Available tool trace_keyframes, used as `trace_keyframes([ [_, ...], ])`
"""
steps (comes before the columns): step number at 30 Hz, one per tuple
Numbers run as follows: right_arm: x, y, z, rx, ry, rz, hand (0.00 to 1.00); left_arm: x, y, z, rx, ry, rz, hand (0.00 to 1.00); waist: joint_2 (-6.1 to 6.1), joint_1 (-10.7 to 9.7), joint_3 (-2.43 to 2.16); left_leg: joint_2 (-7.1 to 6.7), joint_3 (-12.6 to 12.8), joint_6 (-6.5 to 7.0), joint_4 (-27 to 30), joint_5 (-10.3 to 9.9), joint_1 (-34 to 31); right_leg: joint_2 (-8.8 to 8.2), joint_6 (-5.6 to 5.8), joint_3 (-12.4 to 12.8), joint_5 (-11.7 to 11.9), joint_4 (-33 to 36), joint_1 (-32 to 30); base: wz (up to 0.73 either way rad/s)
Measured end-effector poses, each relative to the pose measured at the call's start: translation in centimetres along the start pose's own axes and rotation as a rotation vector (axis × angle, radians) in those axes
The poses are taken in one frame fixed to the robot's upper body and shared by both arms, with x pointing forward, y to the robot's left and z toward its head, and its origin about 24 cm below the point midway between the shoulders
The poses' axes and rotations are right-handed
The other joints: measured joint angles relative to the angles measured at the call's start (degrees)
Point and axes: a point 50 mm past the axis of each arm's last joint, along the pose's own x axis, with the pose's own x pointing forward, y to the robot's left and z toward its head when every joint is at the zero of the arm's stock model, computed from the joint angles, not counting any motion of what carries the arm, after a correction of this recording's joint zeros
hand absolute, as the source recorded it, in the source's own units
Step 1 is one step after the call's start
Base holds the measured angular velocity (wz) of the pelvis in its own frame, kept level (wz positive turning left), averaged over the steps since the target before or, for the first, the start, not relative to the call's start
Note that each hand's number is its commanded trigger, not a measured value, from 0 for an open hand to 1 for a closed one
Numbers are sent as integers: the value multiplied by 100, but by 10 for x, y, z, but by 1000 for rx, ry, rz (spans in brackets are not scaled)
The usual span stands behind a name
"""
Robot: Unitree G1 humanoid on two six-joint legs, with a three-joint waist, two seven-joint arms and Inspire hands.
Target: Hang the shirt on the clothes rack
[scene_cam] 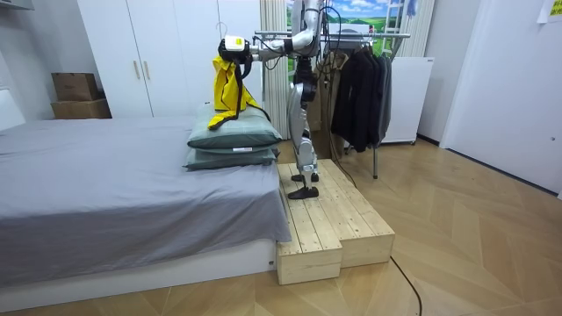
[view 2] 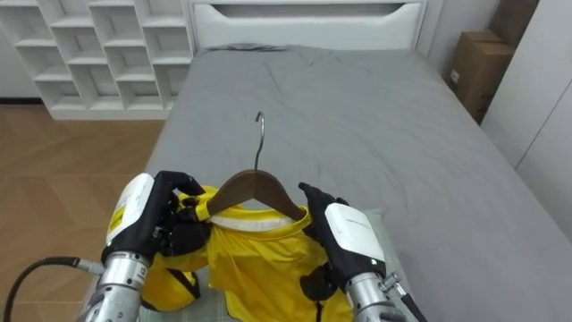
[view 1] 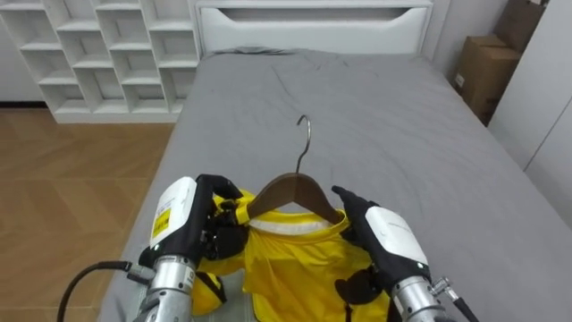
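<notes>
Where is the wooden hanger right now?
The hanger is low in the middle of the left eye view, tucked in the yellow shirt, between the left hand and right hand, above the grey bed.

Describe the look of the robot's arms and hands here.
Left robot hand: white shell on its back with a yellow label, black fingers, ribbed silver metal wrist, a dark cable looping beside the forearm. Right robot hand: same white shell, black fingers, silver wrist, thin dark cables alongside.
</notes>
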Motion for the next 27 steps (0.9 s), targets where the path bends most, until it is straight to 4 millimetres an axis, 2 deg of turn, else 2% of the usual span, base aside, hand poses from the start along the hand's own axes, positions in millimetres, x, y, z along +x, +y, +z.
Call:
trace_keyframes([
  [13,7,1,8,-16,-34,-144,0,-1,-4,3,-15,-5,-7,100,68,-32,39,-7,-31,0,5,0,-52,-3,1,-44,0,-2,-34,1],
  [23,6,-4,5,-36,-39,-213,0,1,-6,7,-32,-14,-3,100,154,-22,-11,-18,-82,0,9,0,-74,-4,1,-52,-1,-3,-51,0],
  [27,4,-6,2,-41,-47,-237,0,1,-6,8,-52,-14,-3,100,159,-20,-14,-21,-99,0,13,1,-65,-3,1,-53,-1,-4,-33,0],
])
